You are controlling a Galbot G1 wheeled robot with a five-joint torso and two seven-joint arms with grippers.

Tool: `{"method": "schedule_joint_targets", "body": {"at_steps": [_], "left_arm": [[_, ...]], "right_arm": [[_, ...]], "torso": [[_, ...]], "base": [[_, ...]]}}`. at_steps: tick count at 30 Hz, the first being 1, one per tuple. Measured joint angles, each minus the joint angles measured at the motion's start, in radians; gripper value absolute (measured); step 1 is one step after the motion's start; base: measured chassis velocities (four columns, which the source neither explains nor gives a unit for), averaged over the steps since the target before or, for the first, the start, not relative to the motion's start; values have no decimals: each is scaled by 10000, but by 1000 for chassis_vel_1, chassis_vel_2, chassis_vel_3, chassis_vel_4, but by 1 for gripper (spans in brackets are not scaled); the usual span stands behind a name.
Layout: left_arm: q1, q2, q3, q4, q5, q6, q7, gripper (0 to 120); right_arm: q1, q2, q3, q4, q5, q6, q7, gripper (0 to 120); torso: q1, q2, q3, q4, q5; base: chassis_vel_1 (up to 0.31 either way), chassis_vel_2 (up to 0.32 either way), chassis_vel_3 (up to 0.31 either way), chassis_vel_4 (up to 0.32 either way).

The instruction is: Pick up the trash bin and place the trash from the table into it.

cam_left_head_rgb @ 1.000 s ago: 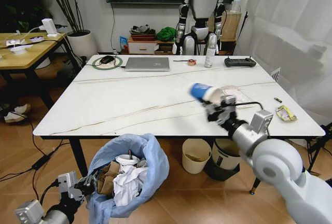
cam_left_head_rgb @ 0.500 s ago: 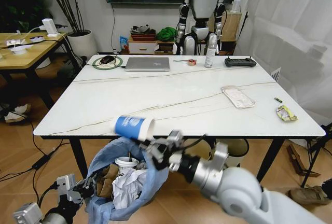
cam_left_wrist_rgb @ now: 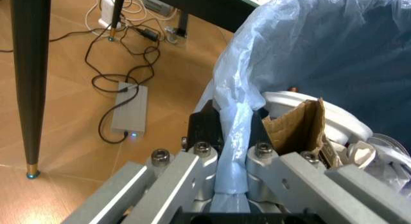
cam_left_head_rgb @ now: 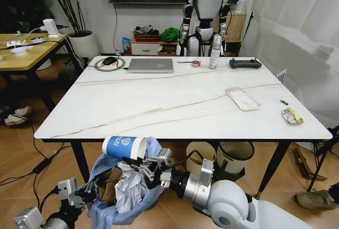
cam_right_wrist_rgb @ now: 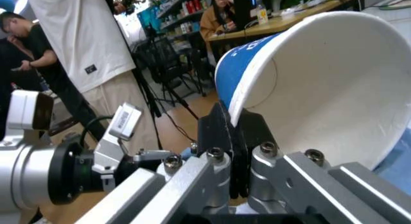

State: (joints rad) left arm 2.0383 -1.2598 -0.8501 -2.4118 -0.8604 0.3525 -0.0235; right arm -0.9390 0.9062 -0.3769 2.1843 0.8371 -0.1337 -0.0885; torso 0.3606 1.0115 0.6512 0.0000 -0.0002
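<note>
The trash bin [cam_left_head_rgb: 151, 178], lined with a light-blue bag, hangs low in front of the table [cam_left_head_rgb: 159, 102]. It holds crumpled tissues [cam_left_head_rgb: 130, 189] and brown cardboard [cam_left_head_rgb: 109, 182]. My left gripper [cam_left_head_rgb: 89, 190] is shut on the bag's rim, which is pinched between its fingers in the left wrist view [cam_left_wrist_rgb: 232, 137]. My right gripper [cam_left_head_rgb: 142, 164] is shut on the rim of a blue-white paper cup [cam_left_head_rgb: 123, 147]. The cup lies on its side just above the bin's mouth, and its wall sits between the jaws [cam_right_wrist_rgb: 232, 132]. A flat plastic packet [cam_left_head_rgb: 242, 99] and a yellow wrapper [cam_left_head_rgb: 291, 115] lie on the table's right side.
A silver laptop [cam_left_head_rgb: 150, 65], a spray bottle [cam_left_head_rgb: 214, 53] and a black controller [cam_left_head_rgb: 244, 63] sit along the table's far edge. A cream bin [cam_left_head_rgb: 200, 159] and a white bin [cam_left_head_rgb: 234, 157] stand under the table. A wooden table [cam_left_head_rgb: 26, 51] is at the left.
My right arm carried the paper cup from above the table's right side, down past the front edge, to just over the bin's mouth. The left gripper kept its hold on the bag.
</note>
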Motion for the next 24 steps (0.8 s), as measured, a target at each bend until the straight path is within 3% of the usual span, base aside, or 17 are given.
{"method": "schedule_joint_targets", "body": {"at_steps": [14,17,24], "left_arm": [[-34,7,5,-20,-10,14,-28,0],[-44,-1,2,-23,-11,15,-30,0],[-55,-79,1,-46,-3,18,-31,0]], "right_arm": [[-471,10,-3,-56,-805,156,120,4],[-554,-41,10,59,-964,181,114,13],[-597,-138,-89,204,-1230,288,111,18]], "torso": [[0,0,0,0,0],[0,0,0,0,1],[0,0,0,0,1]], "base": [[0,0,0,0],[0,0,0,0],[0,0,0,0]]}}
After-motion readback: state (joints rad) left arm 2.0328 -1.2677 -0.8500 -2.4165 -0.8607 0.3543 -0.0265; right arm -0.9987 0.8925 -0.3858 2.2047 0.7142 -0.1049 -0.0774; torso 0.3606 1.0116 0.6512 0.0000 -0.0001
